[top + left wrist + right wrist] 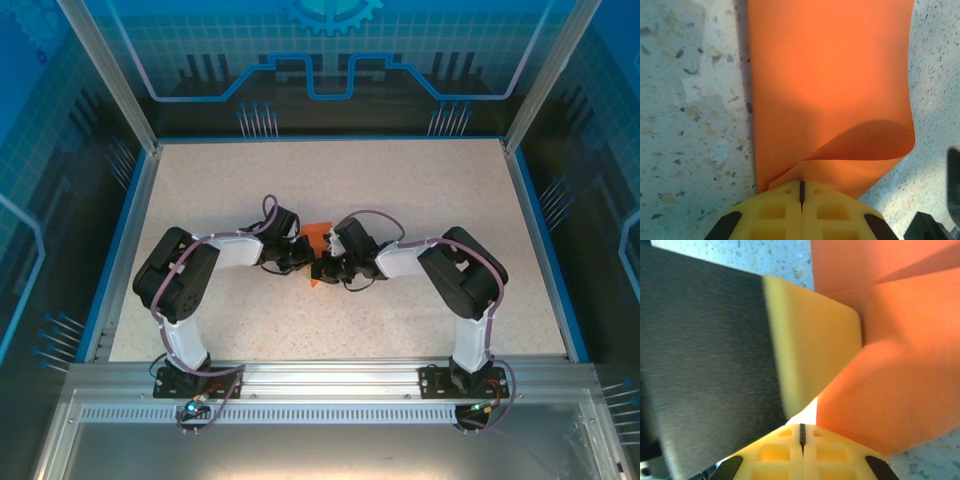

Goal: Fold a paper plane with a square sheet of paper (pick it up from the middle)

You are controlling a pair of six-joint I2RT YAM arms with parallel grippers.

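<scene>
Speckled table [400, 200]; left gripper [801, 186] pinches orange paper [830, 90], right gripper [801, 429] closed.

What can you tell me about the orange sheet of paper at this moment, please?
The square sheet of paper is thin, plain, bright orange and matte. It is not flat: one layer curls over in a soft, uncreased fold. It sits low over the speckled table, midway between the arms. The shut left gripper pinches its folded edge. The shut right gripper has its tips against the sheet, though a grip there is unclear.
</scene>
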